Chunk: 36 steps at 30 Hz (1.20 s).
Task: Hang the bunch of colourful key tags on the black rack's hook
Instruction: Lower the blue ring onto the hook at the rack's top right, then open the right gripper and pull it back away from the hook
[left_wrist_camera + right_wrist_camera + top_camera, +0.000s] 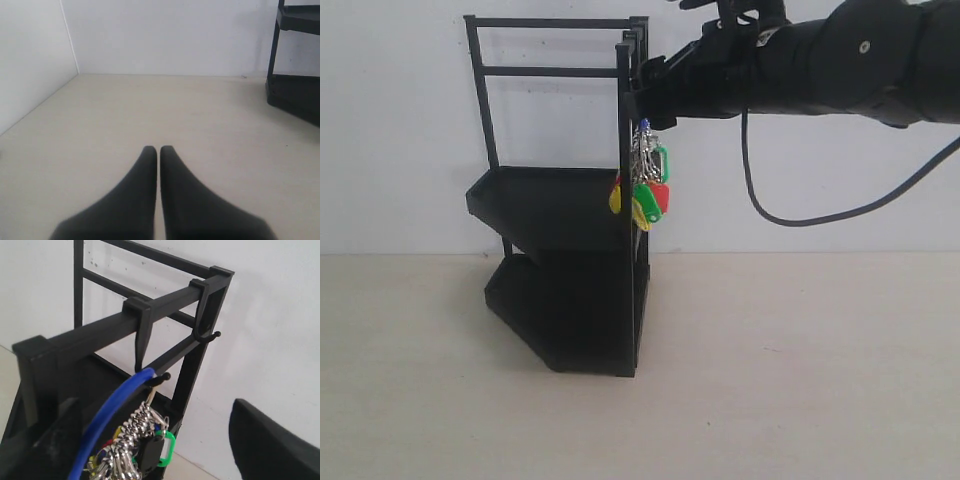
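The black rack (560,210) stands on the table against the white wall. The colourful key tag bunch (645,185) hangs at its upper right corner, just under my right gripper (640,88). In the right wrist view the blue loop (112,407) runs up over the nearer small hook (162,375), and the metal rings and green tag (167,447) dangle below it. My right gripper (155,407) is open, its fingers wide apart on either side of the bunch. My left gripper (158,150) is shut on nothing, low over the table.
A second hook (207,335) at the rack's far corner post is bare. The rack's lower tier (295,97) shows at the edge of the left wrist view. A black cable (790,215) loops down from the right arm.
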Each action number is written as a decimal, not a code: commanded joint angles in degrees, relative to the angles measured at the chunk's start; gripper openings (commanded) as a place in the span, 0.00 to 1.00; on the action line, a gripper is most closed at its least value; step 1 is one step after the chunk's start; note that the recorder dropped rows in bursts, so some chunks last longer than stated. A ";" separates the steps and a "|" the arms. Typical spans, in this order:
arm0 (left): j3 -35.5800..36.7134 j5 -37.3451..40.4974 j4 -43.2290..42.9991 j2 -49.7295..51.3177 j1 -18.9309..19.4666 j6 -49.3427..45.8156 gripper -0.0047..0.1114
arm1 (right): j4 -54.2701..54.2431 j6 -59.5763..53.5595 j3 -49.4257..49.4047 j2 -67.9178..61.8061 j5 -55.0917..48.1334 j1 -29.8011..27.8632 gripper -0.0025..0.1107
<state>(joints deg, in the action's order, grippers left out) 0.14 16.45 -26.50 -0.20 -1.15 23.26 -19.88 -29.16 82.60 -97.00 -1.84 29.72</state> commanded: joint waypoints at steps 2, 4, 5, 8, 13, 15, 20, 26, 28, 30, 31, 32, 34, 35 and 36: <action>-0.14 -0.18 -0.01 0.20 -0.07 0.32 0.08 | 0.04 0.74 0.32 0.33 0.38 0.10 0.58; -0.14 -0.18 -0.01 0.20 -0.07 0.32 0.08 | 0.04 0.74 0.32 0.33 0.38 -0.01 0.58; -0.14 -0.18 -0.01 0.20 -0.07 0.32 0.08 | 0.04 0.74 0.32 0.33 0.38 -0.01 0.58; -0.14 -0.18 -0.01 0.20 -0.07 0.32 0.08 | 0.04 0.74 0.32 0.33 0.38 -0.01 0.58; -0.14 -0.18 -0.01 0.20 -0.07 0.32 0.08 | 0.04 0.74 0.32 0.33 0.14 -0.01 0.58; -0.14 -0.18 -0.01 0.20 -0.07 0.32 0.08 | 0.04 0.74 0.32 0.33 -0.25 -0.01 0.58; -0.14 -0.18 -0.01 0.20 -0.07 0.32 0.08 | 0.34 -0.10 0.32 0.57 -2.43 -0.01 0.58; -0.14 -0.18 -0.01 0.20 -0.07 0.32 0.08 | 0.34 -0.23 0.32 2.59 -5.64 -0.01 0.58; -0.14 -0.18 -0.01 0.20 -0.07 0.32 0.08 | 0.34 -0.08 0.32 3.63 -6.66 -0.01 0.58; -0.14 -0.18 -0.01 0.20 -0.07 0.32 0.08 | 0.34 0.27 0.32 4.57 -8.23 -0.01 0.58; -0.14 -0.18 -0.01 0.20 -0.07 0.32 0.08 | 0.34 0.37 0.32 5.12 -9.36 -0.01 0.58; -0.14 -0.18 -0.01 0.20 -0.07 0.32 0.08 | 0.34 0.37 0.32 5.55 -10.65 -0.01 0.58; -0.14 -0.18 -0.01 0.20 -0.07 0.32 0.08 | 0.34 0.37 0.32 6.36 -13.44 -0.01 0.58; -0.14 -0.18 -0.01 0.20 -0.07 0.32 0.08 | 0.34 0.75 0.32 6.67 -15.27 -0.01 0.58; -0.14 -0.18 -0.01 0.20 -0.07 0.32 0.08 | 0.34 0.87 0.32 7.07 -17.17 -0.01 0.58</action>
<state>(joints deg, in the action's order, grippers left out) 0.14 16.45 -26.50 -0.20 -1.15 23.26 -19.88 -28.88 82.60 -91.33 -14.49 29.72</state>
